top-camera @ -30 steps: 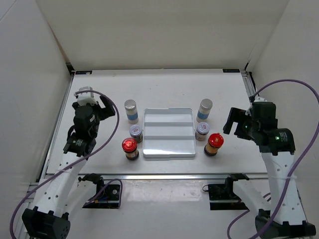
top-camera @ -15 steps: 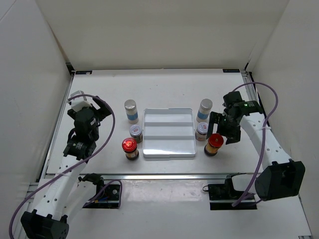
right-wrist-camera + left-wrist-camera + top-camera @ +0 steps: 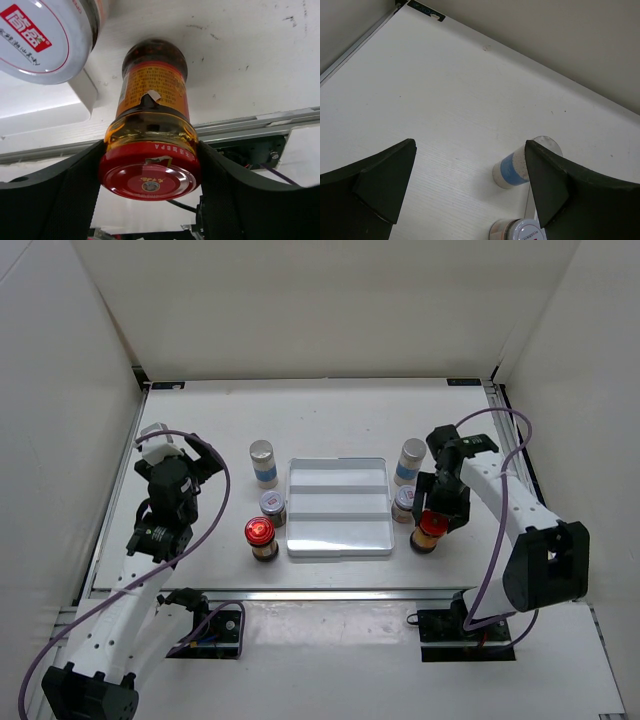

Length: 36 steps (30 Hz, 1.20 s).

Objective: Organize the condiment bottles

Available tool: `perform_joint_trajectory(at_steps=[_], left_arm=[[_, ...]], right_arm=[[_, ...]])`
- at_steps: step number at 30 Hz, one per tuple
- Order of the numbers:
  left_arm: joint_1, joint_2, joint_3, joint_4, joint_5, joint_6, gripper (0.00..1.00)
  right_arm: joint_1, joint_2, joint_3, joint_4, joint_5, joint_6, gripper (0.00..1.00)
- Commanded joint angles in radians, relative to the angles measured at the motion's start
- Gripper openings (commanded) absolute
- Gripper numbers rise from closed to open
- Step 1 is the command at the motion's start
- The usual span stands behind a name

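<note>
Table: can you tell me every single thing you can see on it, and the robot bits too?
red-capped bottles: 2, red caps, brown contents, either side of the tray, nearest the arms
silver-lidded bottles: 2, silver with red mark, either side, middle
grey-capped bottles: 2, blue labels, either side, farthest
tray: 1, white, stepped, table's middle
table: 1, white
left gripper: 1, black, open, holding nothing
right gripper: 1, black, fingers against the right red cap

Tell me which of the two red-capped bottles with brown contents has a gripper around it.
The red-capped bottle right of the white stepped tray: the right gripper clasps its cap. The other one, left of the tray, stands free.
</note>
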Motion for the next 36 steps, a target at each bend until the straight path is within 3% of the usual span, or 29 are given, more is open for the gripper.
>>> perform_joint_trajectory(at_steps=[1,4,5,7,8,11,17,22,26,36], left_arm=[[-0.004,-0.014,-0.01,-0.008,-0.016,-0.007,1.0],[-0.004,-0.014,-0.01,-0.008,-0.025,0.003,1.0],[-0.013,-0.023,-0.01,-0.008,-0.026,0.003,1.0],[-0.013,-0.023,-0.01,-0.008,-0.026,0.003,1.0],[-0.013,-0.023,-0.01,-0.008,-0.026,0.003,1.0],[-0.013,-0.023,-0.01,-0.008,-0.035,0.012,1.0],[-0.013,-0.023,-0.01,-0.008,-0.035,0.012,1.0],[-0.013,-0.023,-0.019,0.001,-0.035,0.021,1.0],[-0.013,-0.023,-0.019,0.001,-0.035,0.021,1.0],[-0.023,-0.023,-0.019,0.001,-0.024,0.03,1.0]], right_arm=[[0.016,0.001,0.009,-0.017,0.047,0.023,0.73],[0.027,0.01,0.042,-0.051,0.029,0.011,0.59],[0.044,-0.008,0.059,-0.066,0.046,0.024,0.45],[0.07,-0.034,0.105,-0.121,0.108,0.046,0.29],[0.103,-0.062,0.164,-0.144,0.139,0.078,0.16],[0.174,-0.093,0.289,-0.21,0.205,0.123,0.03],[0.347,-0.105,0.397,-0.142,0.121,0.152,0.03],[0.45,0.005,0.409,-0.083,0.132,0.17,0.0],[0.479,0.082,0.421,-0.103,0.158,0.184,0.0],[0.516,0.185,0.246,0.036,0.149,0.216,0.0]])
